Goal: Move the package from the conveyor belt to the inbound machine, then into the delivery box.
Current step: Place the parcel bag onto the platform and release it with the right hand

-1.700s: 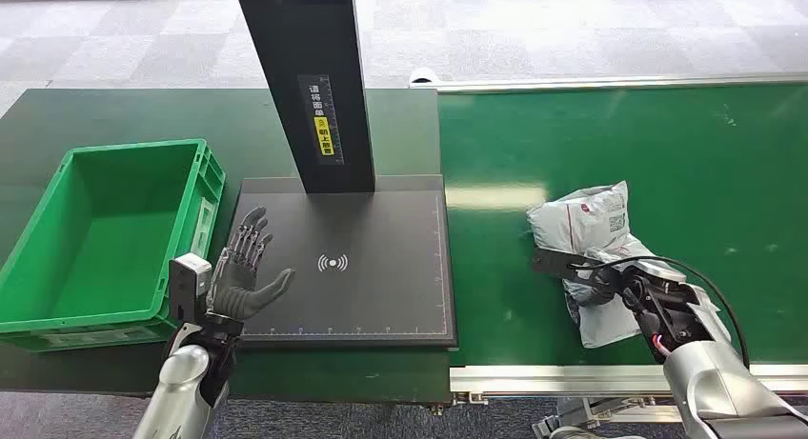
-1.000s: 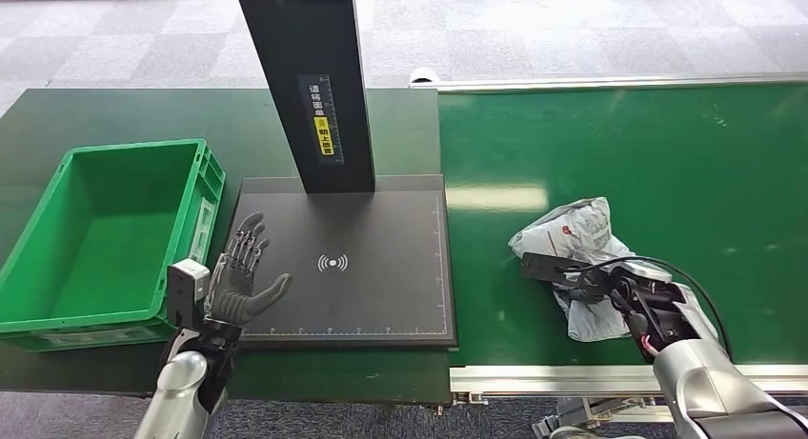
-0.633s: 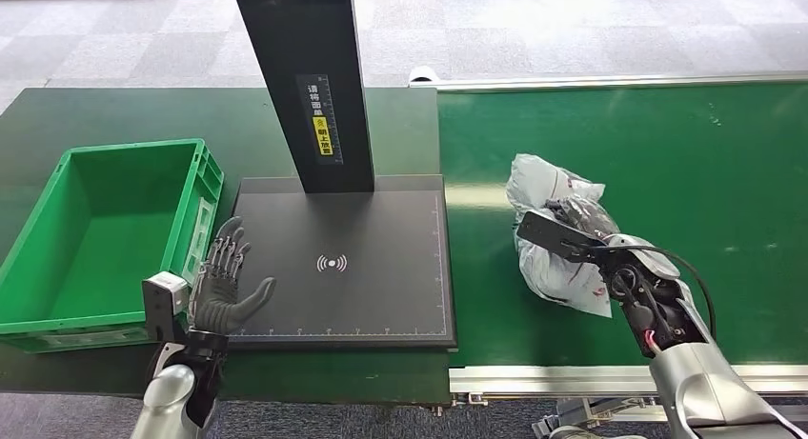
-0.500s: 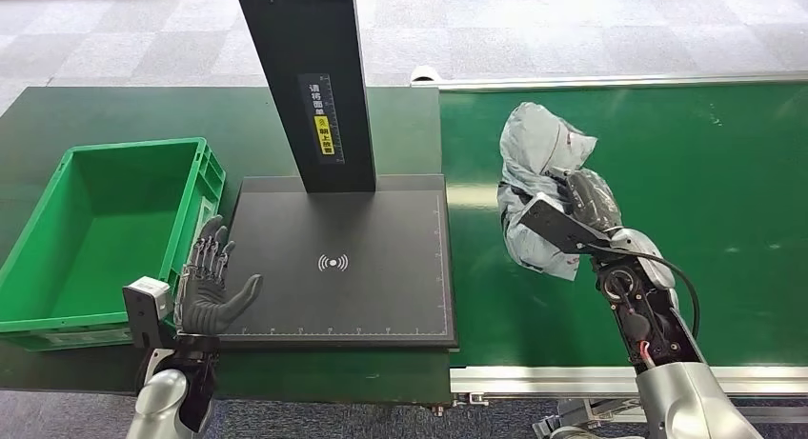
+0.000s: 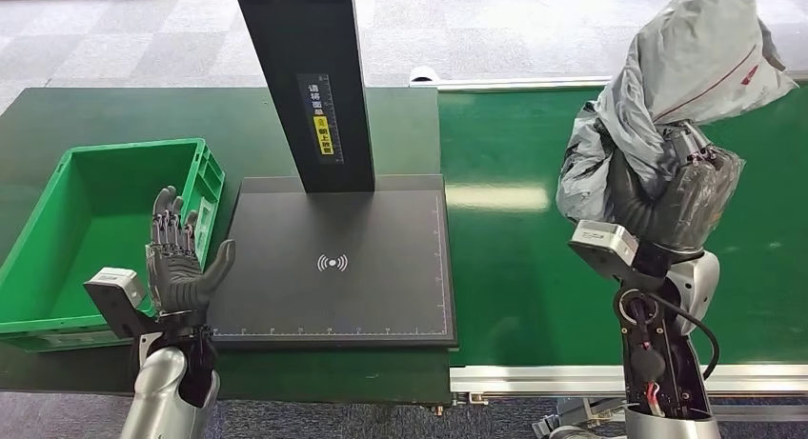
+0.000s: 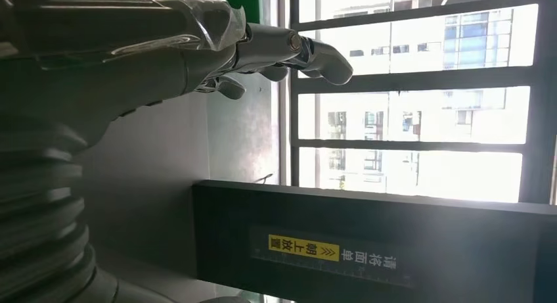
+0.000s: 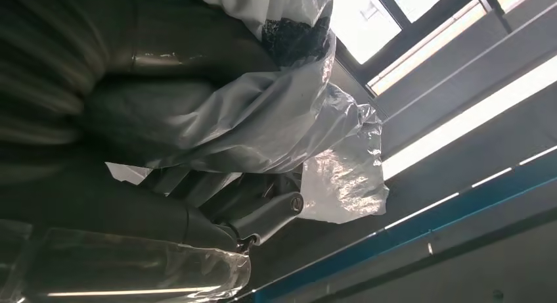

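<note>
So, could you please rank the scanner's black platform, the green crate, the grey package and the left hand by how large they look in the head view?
1. Black platform
2. Green crate, close to the platform in apparent area
3. Grey package, raised near the camera in the right hand, so it looks bigger than it is
4. Left hand

A parcel-sorting floor: green conveyor belt (image 5: 534, 268), scanning machine (image 5: 343, 258), crate (image 5: 57, 310).

Delivery box (image 5: 57, 310) left of inbound machine (image 5: 381, 296)
</note>
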